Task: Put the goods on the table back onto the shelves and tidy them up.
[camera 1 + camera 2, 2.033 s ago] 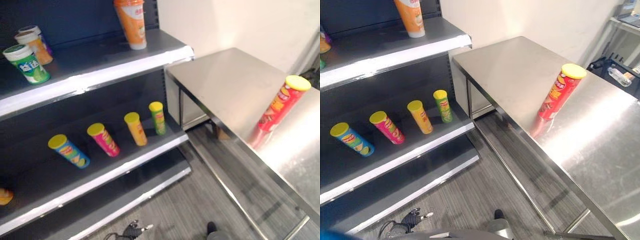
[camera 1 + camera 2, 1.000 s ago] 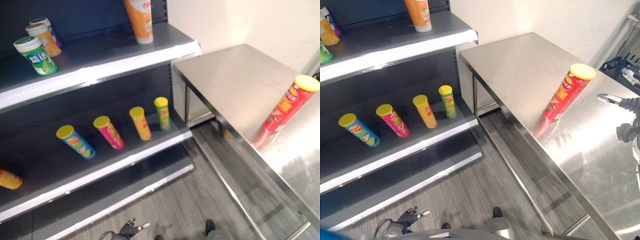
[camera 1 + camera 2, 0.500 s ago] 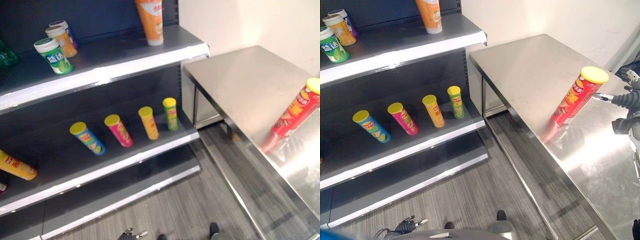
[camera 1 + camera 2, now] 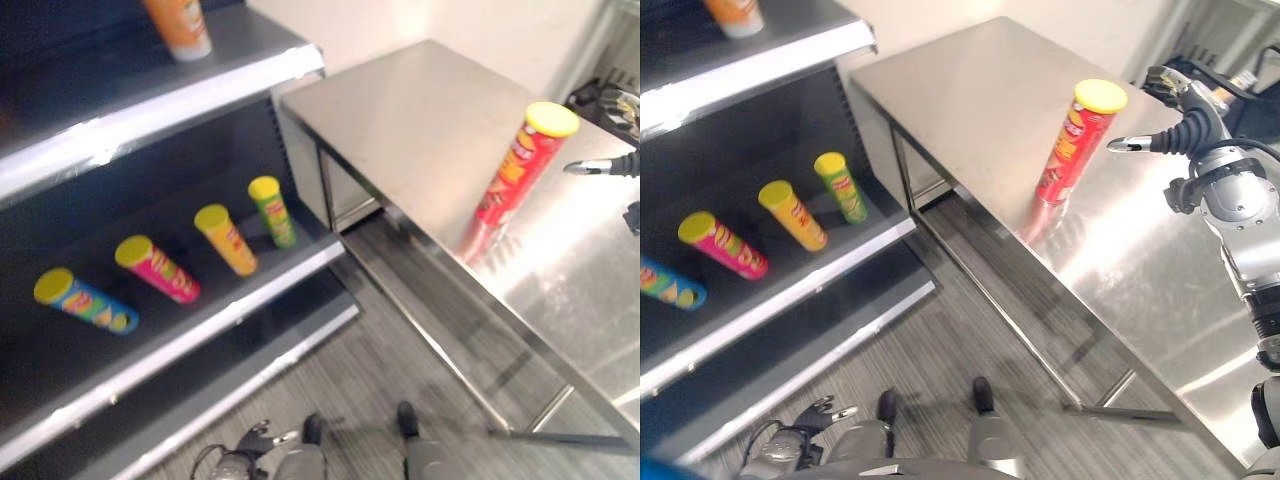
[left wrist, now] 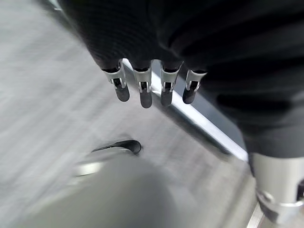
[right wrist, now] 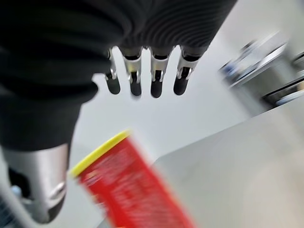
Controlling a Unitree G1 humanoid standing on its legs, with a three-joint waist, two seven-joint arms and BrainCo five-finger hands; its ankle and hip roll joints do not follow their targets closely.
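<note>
A tall red chip can [image 4: 1076,145] with a yellow lid stands upright on the steel table [image 4: 970,90], close to the table's front edge. My right hand [image 4: 1188,125] hovers just to the right of the can's top, open, with the thumb pointing at the lid and a small gap between them. In the right wrist view the straight fingers [image 6: 156,83] hang above the red can [image 6: 135,190]. My left hand [image 5: 142,90] is open and holds nothing, low over the grey floor.
The dark shelf unit [image 4: 200,335] stands left of the table. Its lower shelf holds blue [image 4: 85,300], pink [image 4: 157,268], yellow [image 4: 225,238] and green [image 4: 272,210] cans standing upright. An orange cup [image 4: 178,25] stands on the upper shelf.
The camera has swung right and down toward the table, so the shelves slid left. My right hand has come further into view and closer to the top of the red can.
</note>
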